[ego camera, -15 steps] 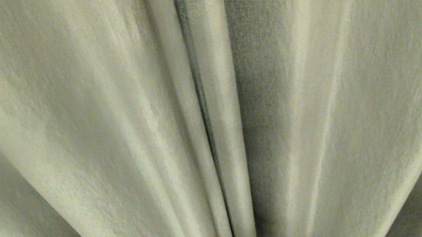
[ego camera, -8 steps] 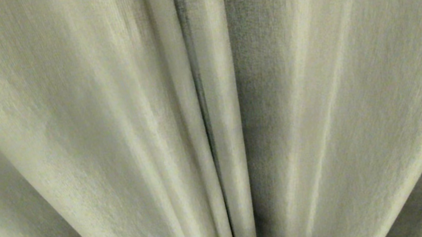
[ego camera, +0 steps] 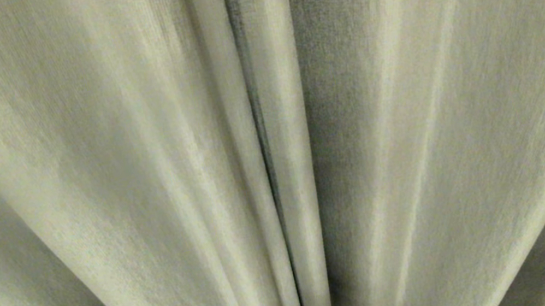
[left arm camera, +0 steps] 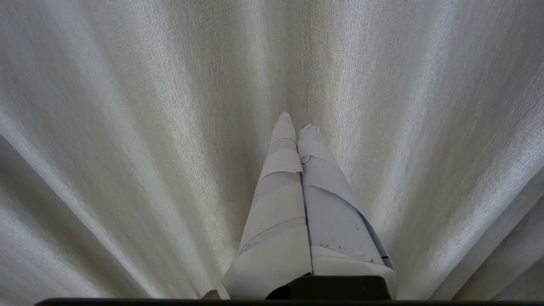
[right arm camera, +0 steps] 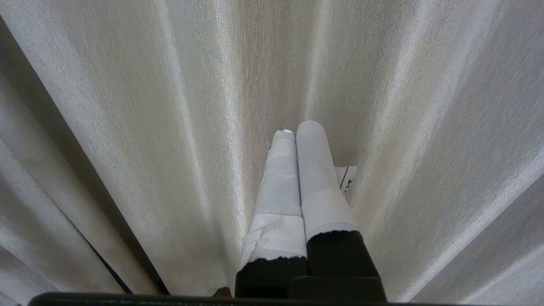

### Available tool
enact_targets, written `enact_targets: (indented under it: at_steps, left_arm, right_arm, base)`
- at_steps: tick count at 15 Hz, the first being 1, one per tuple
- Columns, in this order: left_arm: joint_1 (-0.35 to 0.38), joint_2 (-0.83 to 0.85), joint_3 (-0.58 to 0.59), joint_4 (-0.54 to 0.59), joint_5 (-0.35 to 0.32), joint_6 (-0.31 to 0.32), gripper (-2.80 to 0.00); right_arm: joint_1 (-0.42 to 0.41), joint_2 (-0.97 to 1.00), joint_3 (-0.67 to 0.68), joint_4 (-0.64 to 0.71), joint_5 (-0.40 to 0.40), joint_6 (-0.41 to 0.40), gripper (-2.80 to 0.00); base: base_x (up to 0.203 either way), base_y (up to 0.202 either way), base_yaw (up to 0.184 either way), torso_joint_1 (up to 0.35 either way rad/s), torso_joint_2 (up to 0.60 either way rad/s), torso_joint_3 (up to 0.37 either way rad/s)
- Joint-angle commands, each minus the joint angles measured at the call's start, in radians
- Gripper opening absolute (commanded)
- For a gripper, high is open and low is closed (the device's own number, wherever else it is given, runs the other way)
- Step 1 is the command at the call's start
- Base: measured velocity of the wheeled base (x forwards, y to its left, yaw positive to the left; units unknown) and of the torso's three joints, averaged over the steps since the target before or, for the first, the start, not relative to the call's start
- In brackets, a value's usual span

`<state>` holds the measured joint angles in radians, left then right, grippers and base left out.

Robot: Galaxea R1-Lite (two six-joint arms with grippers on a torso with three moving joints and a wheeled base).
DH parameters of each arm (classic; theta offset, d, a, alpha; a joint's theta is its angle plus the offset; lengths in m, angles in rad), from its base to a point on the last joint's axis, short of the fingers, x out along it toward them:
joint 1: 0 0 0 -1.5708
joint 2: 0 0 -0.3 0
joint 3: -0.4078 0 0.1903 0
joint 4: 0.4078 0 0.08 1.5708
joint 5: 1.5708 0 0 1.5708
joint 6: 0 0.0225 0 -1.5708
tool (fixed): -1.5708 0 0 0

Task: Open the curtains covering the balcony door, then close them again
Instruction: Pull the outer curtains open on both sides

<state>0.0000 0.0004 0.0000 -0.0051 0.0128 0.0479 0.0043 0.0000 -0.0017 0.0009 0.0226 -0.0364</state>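
- The left gripper (left arm camera: 297, 126), seen in its wrist view, has its two tape-wrapped fingers (left arm camera: 280, 191) pressed flat together with nothing between them; the tips point at the fabric, and whether they touch it cannot be told.
- The right gripper (right arm camera: 299, 129) is likewise fully closed and empty, its white-wrapped fingers (right arm camera: 316, 178) side by side, aimed into a fold of cloth.
- Neither arm shows in the head view.
- The curtains (ego camera: 142, 169) fill every view: cream woven drapes hanging in vertical folds, drawn across the whole field.
- In the head view two hemmed edges meet at a narrow dark seam (ego camera: 269, 175) near the middle.
- In the right wrist view a dark gap (right arm camera: 106, 263) opens between folds off to one side.
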Motion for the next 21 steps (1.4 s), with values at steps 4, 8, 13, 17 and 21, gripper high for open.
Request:
enact_targets:
  at_steps: [4,8,13,17,21]
  left_arm:
    - [-0.002,0.000,0.000,0.000,0.000,-0.028,-2.80]
    - [-0.001,0.000,-0.040,-0.118,-0.085,-0.058,-2.80]
    - [-0.001,0.025,-0.312,0.090,-0.399,-0.190,-2.80]
    - [-0.013,0.222,-0.473,0.124,-0.585,-0.219,-2.80]
    - [-0.030,0.445,-0.629,0.123,-0.785,-0.230,-2.80]
  right_arm:
    - [0.000,0.002,0.000,-0.001,0.000,0.000,-2.80]
    - [0.000,0.002,0.000,0.000,0.000,0.000,-2.80]
    - [0.000,0.002,0.000,0.001,0.000,0.000,-2.80]
    - [0.000,0.002,0.000,0.001,0.000,0.000,-2.80]
    - [0.000,0.002,0.000,0.001,0.000,0.000,-2.80]
  base:
    - [0.000,0.000,0.000,0.000,0.00,0.000]
    - [0.000,0.000,0.000,0.000,0.00,0.000]
    - [0.000,0.000,0.000,0.000,0.00,0.000]
    - [0.000,0.000,0.000,0.000,0.00,0.000]
    - [0.000,0.000,0.000,0.000,0.00,0.000]
